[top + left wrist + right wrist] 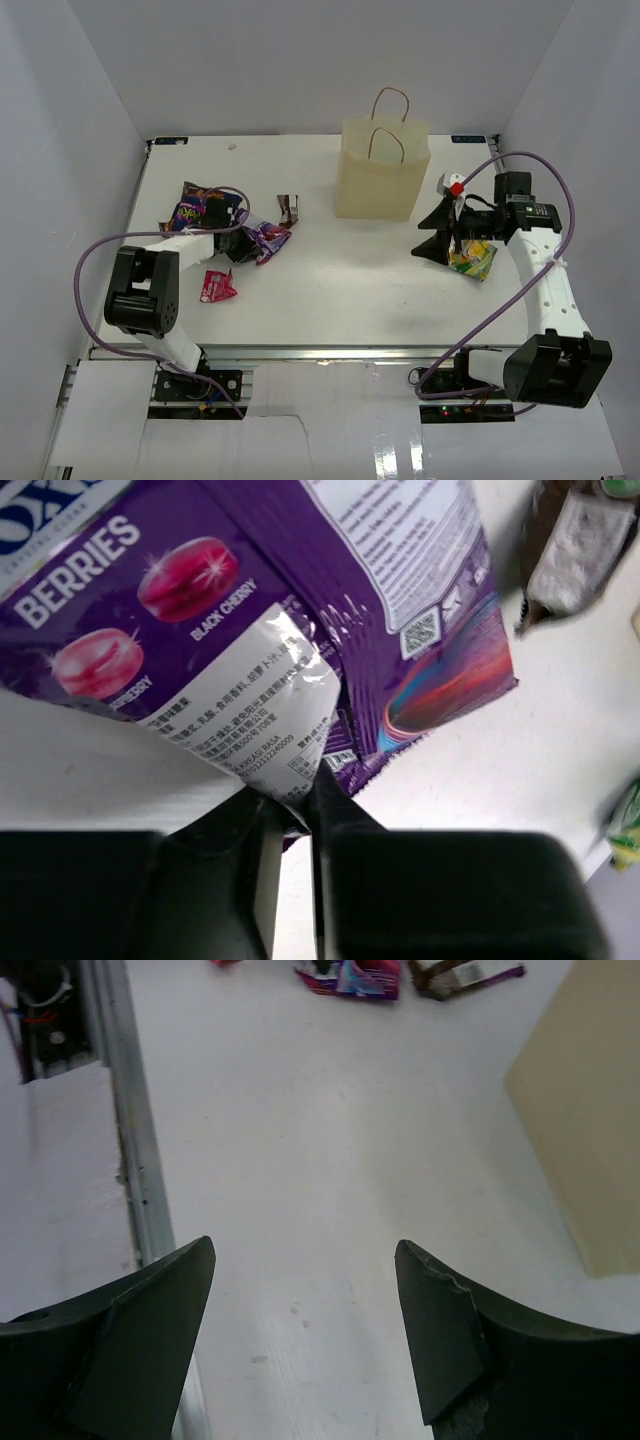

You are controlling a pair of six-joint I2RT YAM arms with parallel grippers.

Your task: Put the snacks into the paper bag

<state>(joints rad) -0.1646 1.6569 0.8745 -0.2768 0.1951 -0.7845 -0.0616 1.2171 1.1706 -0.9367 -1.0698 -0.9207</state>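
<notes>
- Purple berry packet (250,610) is caught right at the tip of the left end effector (298,825). The fingers are squeezed almost together on the packet's white-label corner, and the rest of the packet fans out ahead of them.
- Whether that packet is off the table (340,290) or dragging on it, I cannot tell.
- Beside the left wrist, on its far side, lies a dark blue-purple packet (195,212).
- On the near side of the same end effector sits a pink packet (217,286), close by but apart from it.
- Ahead of those fingers and a little to the far side is a small brown packet (290,208).
- Over to the right end effector (305,1250): its fingers are spread wide with nothing between them, only bare table below.
- Tucked just behind those fingers, partly under the arm, is a green-yellow packet (473,260).
- Paper bag (383,180) stands upright, handles up, ahead of the right end effector and off to one side, well apart from the left one.
</notes>
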